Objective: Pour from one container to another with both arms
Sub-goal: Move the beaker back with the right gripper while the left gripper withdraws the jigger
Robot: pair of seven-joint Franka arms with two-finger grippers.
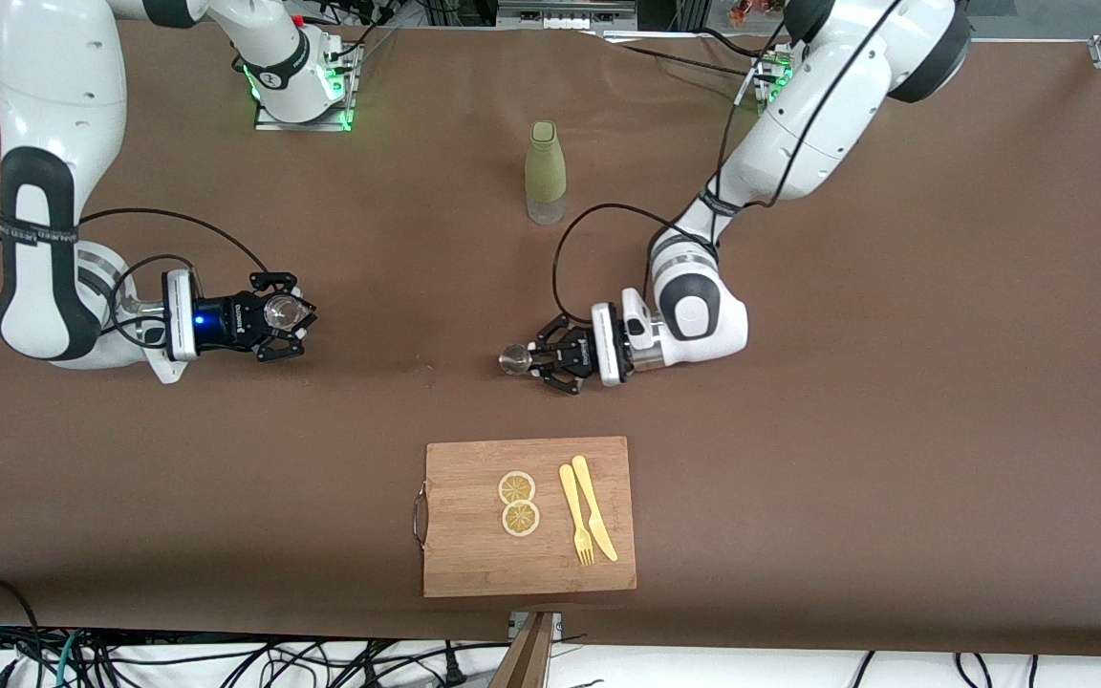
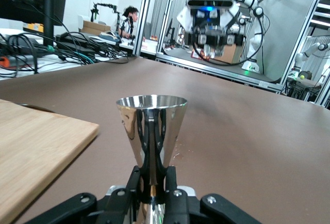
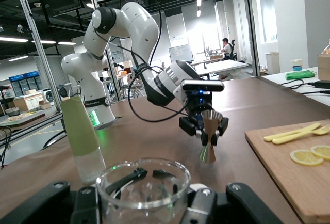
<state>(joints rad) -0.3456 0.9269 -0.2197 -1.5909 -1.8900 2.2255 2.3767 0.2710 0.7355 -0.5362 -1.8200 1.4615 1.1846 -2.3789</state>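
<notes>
My left gripper [image 1: 536, 361] is shut on a shiny steel jigger [image 1: 514, 360], held upright over the middle of the table, over a spot beside the cutting board. In the left wrist view the jigger [image 2: 151, 126] rises as a cone between my fingers [image 2: 135, 180]. My right gripper [image 1: 288, 313], toward the right arm's end of the table, is shut on a clear glass [image 1: 280, 311]. In the right wrist view, the glass [image 3: 144, 182] fills the foreground, and the jigger [image 3: 210, 126] shows farther off in the left gripper [image 3: 206, 131].
A pale green bottle [image 1: 545, 172] stands upright between the two bases. A wooden cutting board [image 1: 474, 564] lies near the front camera, carrying two lemon slices [image 1: 517, 503], a yellow fork [image 1: 574, 516] and a yellow knife [image 1: 594, 506]. Brown tabletop [image 1: 847, 430] surrounds them.
</notes>
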